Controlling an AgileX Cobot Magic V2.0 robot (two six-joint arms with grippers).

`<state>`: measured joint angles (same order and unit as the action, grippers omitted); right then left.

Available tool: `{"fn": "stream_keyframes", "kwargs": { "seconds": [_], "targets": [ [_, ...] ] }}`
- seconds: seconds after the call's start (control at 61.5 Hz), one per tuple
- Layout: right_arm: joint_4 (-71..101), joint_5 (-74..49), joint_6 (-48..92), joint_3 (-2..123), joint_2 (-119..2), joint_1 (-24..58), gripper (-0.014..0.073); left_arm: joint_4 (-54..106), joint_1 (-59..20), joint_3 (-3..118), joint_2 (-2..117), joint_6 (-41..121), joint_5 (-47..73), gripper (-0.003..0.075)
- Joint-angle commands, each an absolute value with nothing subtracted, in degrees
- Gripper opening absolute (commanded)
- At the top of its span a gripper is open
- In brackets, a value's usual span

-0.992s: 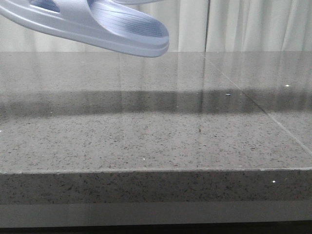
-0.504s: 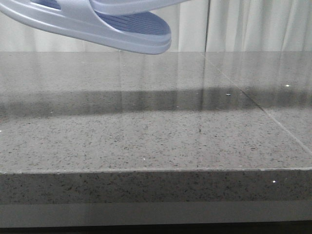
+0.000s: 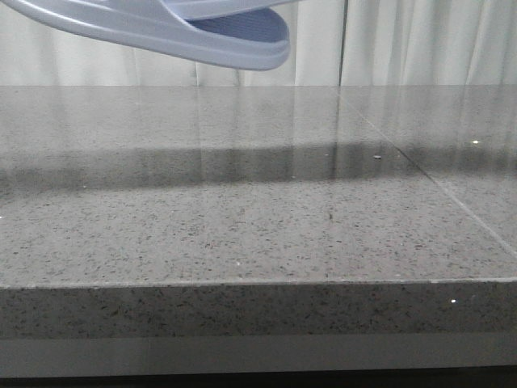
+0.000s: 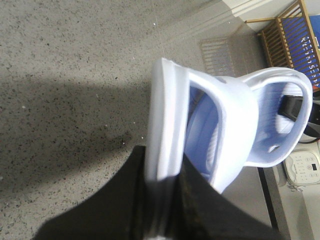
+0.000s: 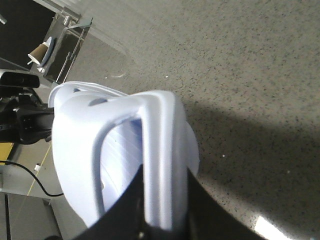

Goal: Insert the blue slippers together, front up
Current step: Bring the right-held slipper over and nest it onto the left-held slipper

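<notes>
Hanging high above the speckled grey stone table (image 3: 258,218), the blue slippers (image 3: 186,32) show only at the front view's upper left, one nested against the other, well clear of the surface. Each wrist view shows black fingers clamped on a thick sole edge: the left gripper (image 4: 162,212) pinches one slipper (image 4: 167,125), the right gripper (image 5: 162,210) pinches another (image 5: 160,150). White curtains (image 3: 404,40) hang behind.
</notes>
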<state>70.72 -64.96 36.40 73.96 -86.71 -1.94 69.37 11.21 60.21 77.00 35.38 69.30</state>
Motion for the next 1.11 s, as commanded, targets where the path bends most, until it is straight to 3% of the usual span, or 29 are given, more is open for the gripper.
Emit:
{"fn": "stream_keyframes", "kwargs": {
  "seconds": [0.0,0.455,1.09],
  "targets": [
    [75.7,-63.9,37.4,75.5,-85.1,0.0,-0.0062,75.0,10.9,61.5,75.2,35.5,71.9,-0.0019],
    [80.4,-55.8,40.5,73.3,-89.4,9.5,-0.0062,77.0,10.9,61.5,75.2,35.5,72.2,-0.0019],
    [91.7,-60.4,48.1,68.1,-90.0,10.2,-0.0062,78.5,10.9,61.5,75.2,35.5,73.4,-0.0019]
  ]
}}
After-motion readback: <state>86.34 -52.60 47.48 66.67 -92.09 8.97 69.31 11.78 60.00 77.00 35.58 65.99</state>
